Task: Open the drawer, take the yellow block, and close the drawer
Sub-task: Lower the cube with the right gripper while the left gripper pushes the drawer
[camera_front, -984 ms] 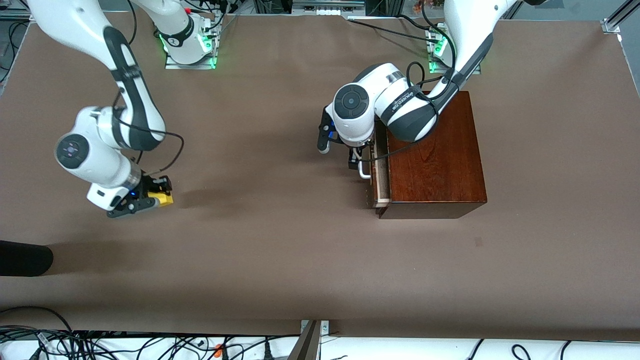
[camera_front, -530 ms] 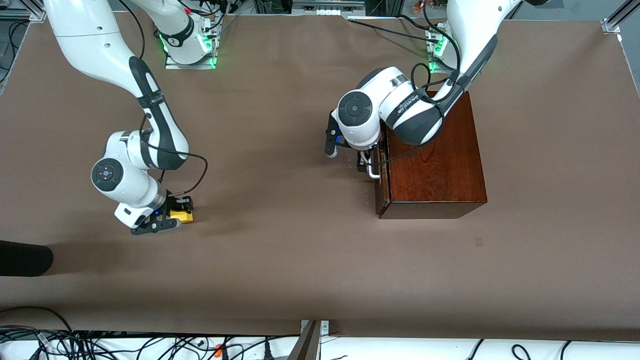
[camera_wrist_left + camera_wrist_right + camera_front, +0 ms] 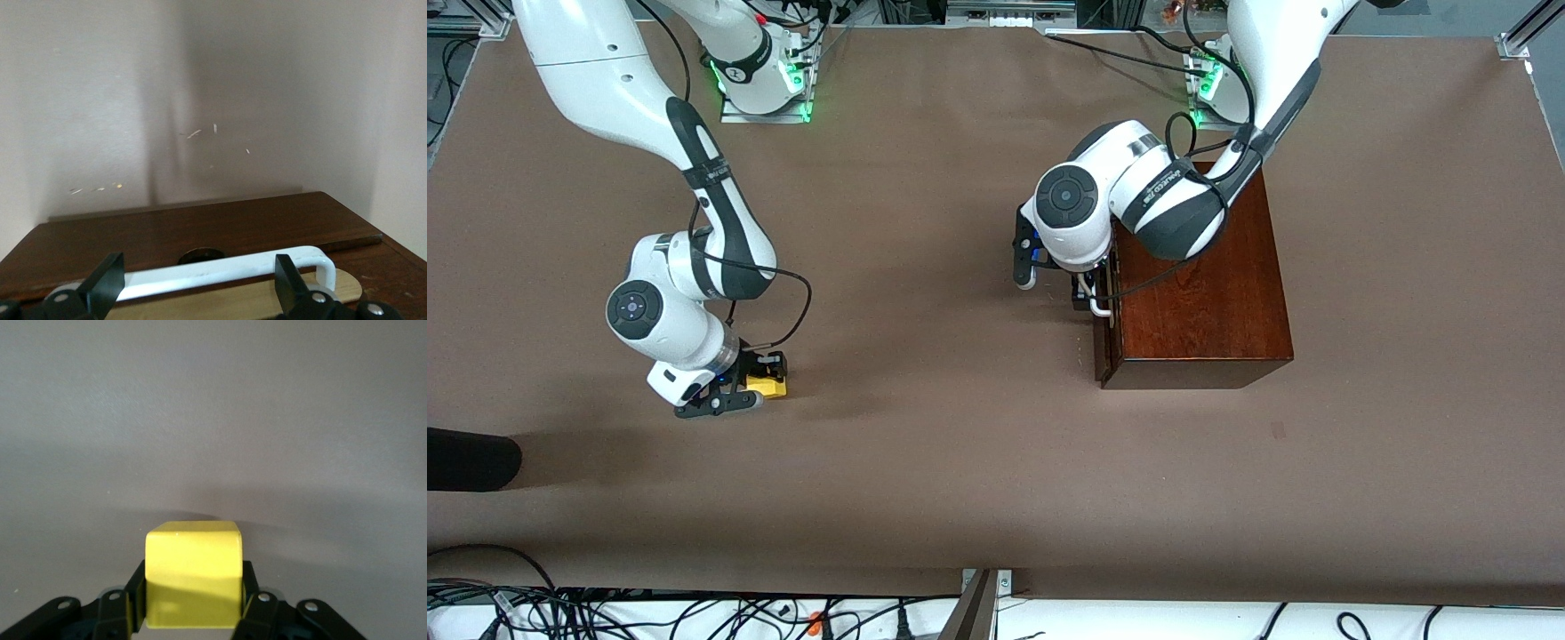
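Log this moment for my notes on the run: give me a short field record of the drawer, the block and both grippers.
drawer: pushed in, front about flush with the wooden box
handle: white bar, between the left gripper's spread fingers
left gripper: open, at the drawer front
yellow block: clamped between the right gripper's fingers, low over the table, toward the right arm's end
right gripper: shut on the block

Glossy white arms, dark grey joint bands, black cables, seemingly black grippers
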You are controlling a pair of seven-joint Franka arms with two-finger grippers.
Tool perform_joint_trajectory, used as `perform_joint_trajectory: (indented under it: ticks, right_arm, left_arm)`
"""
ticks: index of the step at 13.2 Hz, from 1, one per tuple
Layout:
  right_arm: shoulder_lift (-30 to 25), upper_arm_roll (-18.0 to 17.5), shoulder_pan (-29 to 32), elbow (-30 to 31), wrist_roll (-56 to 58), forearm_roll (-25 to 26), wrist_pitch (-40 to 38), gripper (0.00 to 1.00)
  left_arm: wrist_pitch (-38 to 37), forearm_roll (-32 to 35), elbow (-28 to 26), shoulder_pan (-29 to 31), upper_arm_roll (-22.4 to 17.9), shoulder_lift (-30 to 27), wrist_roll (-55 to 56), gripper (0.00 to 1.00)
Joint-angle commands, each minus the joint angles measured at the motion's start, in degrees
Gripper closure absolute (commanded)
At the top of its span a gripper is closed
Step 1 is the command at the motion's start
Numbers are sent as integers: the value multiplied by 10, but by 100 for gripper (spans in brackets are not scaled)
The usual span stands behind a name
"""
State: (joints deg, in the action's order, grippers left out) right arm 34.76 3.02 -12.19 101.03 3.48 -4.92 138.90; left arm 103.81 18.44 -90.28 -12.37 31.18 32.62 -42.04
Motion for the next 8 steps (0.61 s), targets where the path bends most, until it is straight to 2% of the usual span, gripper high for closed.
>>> perform_joint_trajectory:
  ticks: [1, 3, 6, 8]
  right_arm:
    - [-32, -5, 4, 3, 7, -11, -27, 0]
    - [-47, -5, 5, 3, 7, -11, -46, 0]
    - [-96, -5, 10, 4, 8, -11, -85, 0]
    - [-142, -4, 23, 8, 9, -11, -104, 0]
  left_arm:
    - [-63, -24, 54, -1, -4, -30, 57, 0]
    - [-116, -70, 103, -1, -4, -43, 145, 0]
    - [-181, -71, 135, 5, -7, -83, 292, 0]
    - [-228, -68, 159, 19, -13, -97, 320, 0]
